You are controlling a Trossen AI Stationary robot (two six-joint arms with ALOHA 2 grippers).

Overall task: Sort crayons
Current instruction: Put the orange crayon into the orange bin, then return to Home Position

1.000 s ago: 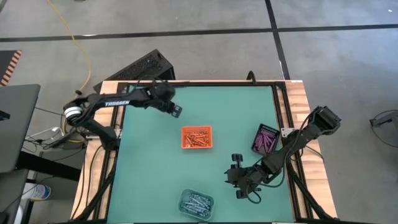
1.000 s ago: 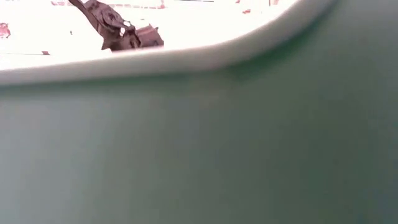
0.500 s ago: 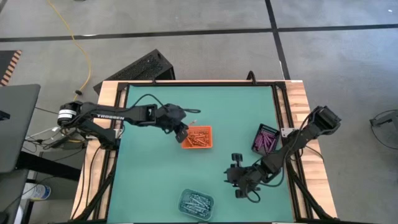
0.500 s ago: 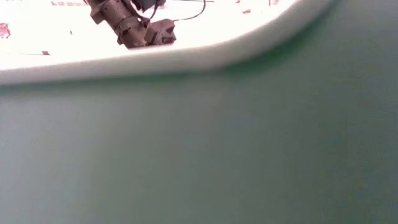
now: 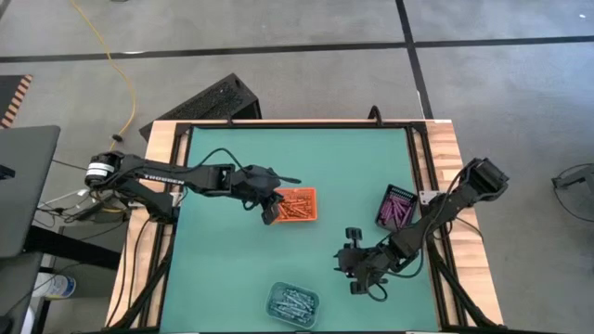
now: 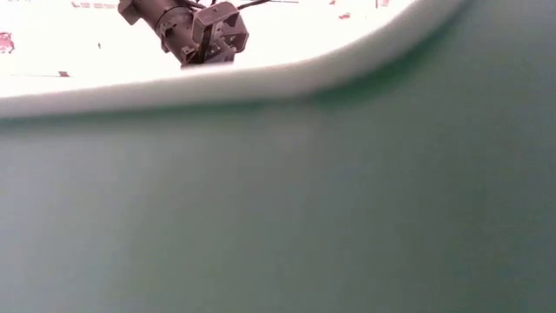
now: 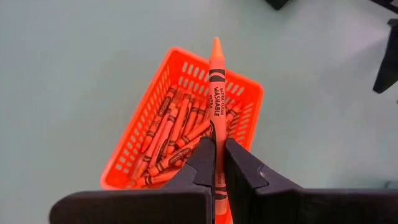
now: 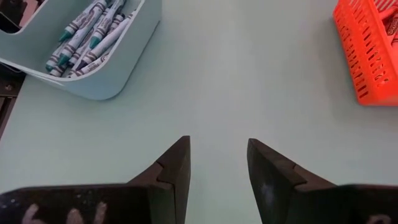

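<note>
Orange tray [image 7: 134, 143] of orange crayons [image 7: 171, 134], left gripper [image 7: 217, 163] clamping one crayon [image 7: 217, 87] above (right gripper [image 8: 217, 163] apart).

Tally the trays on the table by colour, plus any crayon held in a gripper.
Orange tray: 1
Pale blue-grey tray: 1
Black tray: 1
Orange crayon held in the left gripper above the orange tray: 1
Total: 3 trays, 1 held crayon. The right gripper is open and holds nothing.

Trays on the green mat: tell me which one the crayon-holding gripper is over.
The orange mesh plastic tray at the mat's middle. The left gripper, shut on an orange crayon, is above it; the purple and pale blue-grey trays are farther off.
</note>
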